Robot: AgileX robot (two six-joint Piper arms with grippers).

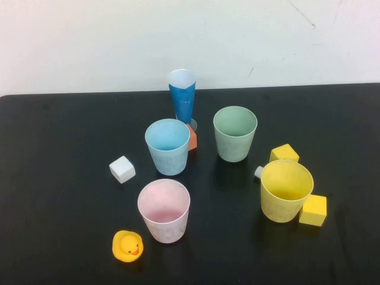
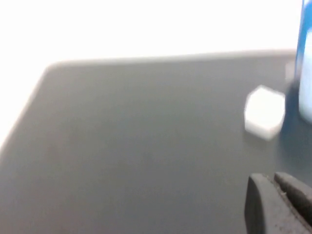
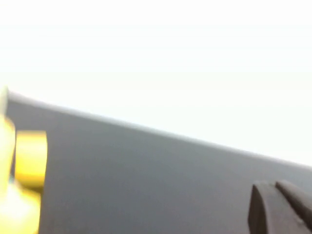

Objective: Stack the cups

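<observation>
Both pairs of jaws are closed with nothing between them. Neither arm shows in the high view; each gripper appears only at the edge of its own wrist view. The left gripper (image 2: 273,187) hangs well above the black table (image 1: 53,178), its dark fingers pressed together, holding nothing. Ahead of its jaws and a little to one side lies the white cube (image 2: 264,117), apart from the fingers, and just past that cube rises the wall of the light blue cup (image 2: 306,92), with a darker blue strip above it at the frame edge.

The right gripper (image 3: 274,191) is likewise pinched together and bare, poised over open table. Well ahead of its jaws and far off to the side sits a yellow block (image 3: 31,158), with a blurred yellow mass beside it that I cannot identify for certain.

Seen from above, the five cups stand upright and separate, none nested. The light blue cup (image 1: 168,146) is mid-table, with the pink cup (image 1: 164,211) nearer the robot and the mint green cup (image 1: 235,133) to the right. The yellow cup (image 1: 286,190) stands furthest right, flanked by two yellow blocks (image 1: 284,153) (image 1: 313,210). Behind the light blue cup are an orange block (image 1: 192,138) and the tall dark-blue cup (image 1: 182,95). A rubber duck (image 1: 127,246) sits near the pink cup
</observation>
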